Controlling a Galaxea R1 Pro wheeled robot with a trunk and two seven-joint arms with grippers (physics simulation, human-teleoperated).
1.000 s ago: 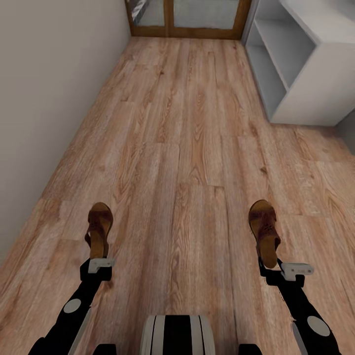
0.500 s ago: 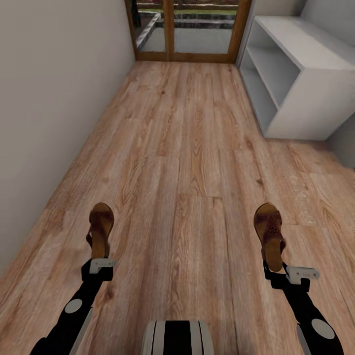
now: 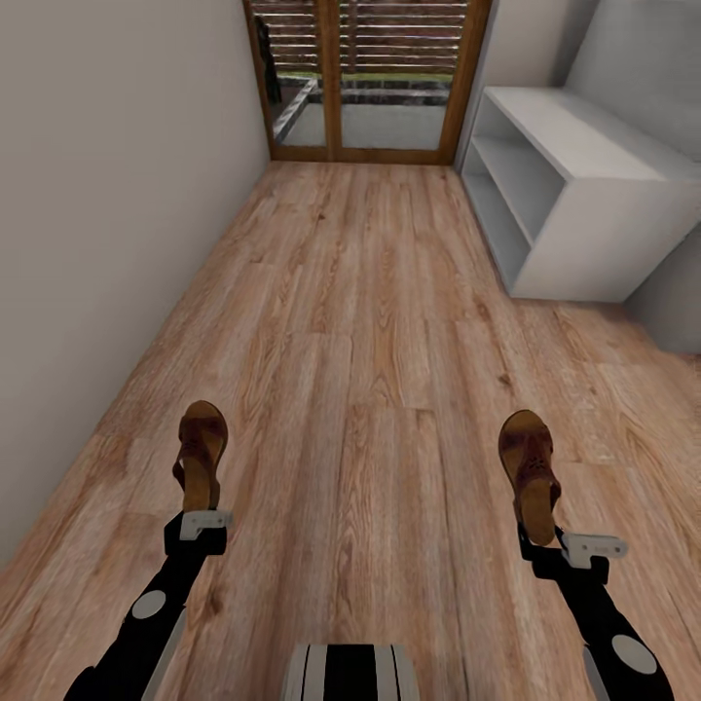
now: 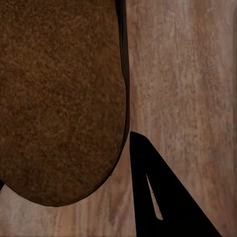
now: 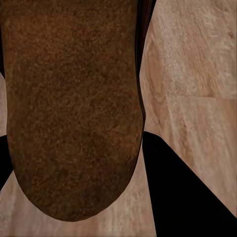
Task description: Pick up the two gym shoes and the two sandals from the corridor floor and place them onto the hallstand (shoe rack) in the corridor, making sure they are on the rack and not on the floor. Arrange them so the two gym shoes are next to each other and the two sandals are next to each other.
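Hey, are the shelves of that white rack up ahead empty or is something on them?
Empty, as far as shown: the hallstand has bare open tiers in the head view, with no shoes on its top. Its far right end is cut off.

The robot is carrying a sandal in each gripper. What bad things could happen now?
1. Each sandal is pinched only at its heel end, left sandal in the left gripper, right sandal in the right gripper, so one might slip and fall onto the floor.
2. The white shelf unit stands ahead on the right; the right sandal could bump its corner.
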